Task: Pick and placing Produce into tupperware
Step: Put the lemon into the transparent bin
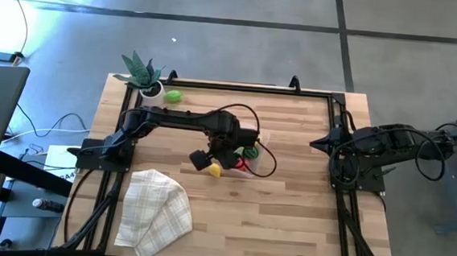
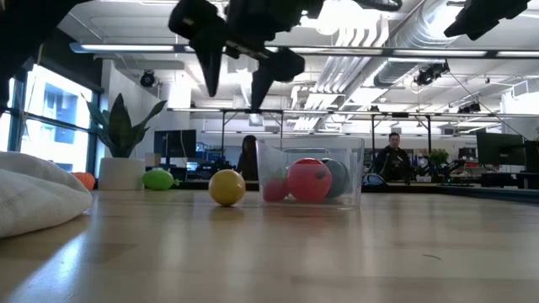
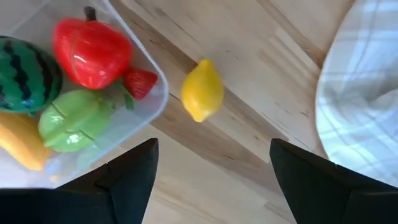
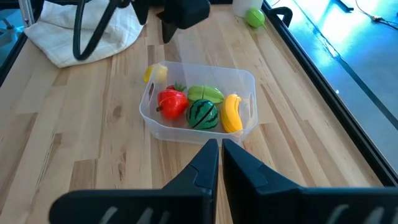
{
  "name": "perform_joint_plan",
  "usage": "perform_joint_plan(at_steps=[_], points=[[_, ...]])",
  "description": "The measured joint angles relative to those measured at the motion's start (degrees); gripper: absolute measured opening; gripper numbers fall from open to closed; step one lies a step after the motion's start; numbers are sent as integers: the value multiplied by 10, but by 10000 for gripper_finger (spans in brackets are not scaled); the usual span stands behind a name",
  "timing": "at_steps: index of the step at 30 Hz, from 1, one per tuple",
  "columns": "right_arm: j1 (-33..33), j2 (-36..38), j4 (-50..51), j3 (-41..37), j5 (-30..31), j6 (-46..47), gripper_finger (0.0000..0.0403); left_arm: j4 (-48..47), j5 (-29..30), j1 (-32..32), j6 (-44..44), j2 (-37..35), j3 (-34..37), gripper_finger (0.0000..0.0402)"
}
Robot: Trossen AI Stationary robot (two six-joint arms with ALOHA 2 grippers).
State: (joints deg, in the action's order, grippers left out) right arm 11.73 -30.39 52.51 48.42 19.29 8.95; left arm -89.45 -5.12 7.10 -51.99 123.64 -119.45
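Yellow lemon (image 3: 202,90) on table, below open left claw (image 3: 211,174)

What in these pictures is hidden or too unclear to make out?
- High view: the left gripper and arm hide most of the tupperware.
- Low view: an orange thing is half hidden behind the cloth.
- Left wrist view: the picture's edge cuts off the banana.

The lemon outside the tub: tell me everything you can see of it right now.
The lemon is a small, smooth, glossy yellow plastic toy, oval with pointed ends. It lies on its side on the bare wooden table, just outside the clear tupperware, between the tub and the checked cloth. Only the table touches it. The left hand hangs open above it; the lemon sits between its fingers in the left wrist view.
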Motion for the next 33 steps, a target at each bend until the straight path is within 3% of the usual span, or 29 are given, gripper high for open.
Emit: perform_joint_plan(at_steps=[8, 14, 33], points=[[0, 0, 0, 0, 0, 0, 11, 148, 8, 0, 17, -113, 177, 271], [0, 0, 0, 0, 0, 0, 11, 251, 8, 0, 14, -155, 298, 253], [0, 0, 0, 0, 0, 0, 11, 381, -21, 0, -33, -163, 415, 260]])
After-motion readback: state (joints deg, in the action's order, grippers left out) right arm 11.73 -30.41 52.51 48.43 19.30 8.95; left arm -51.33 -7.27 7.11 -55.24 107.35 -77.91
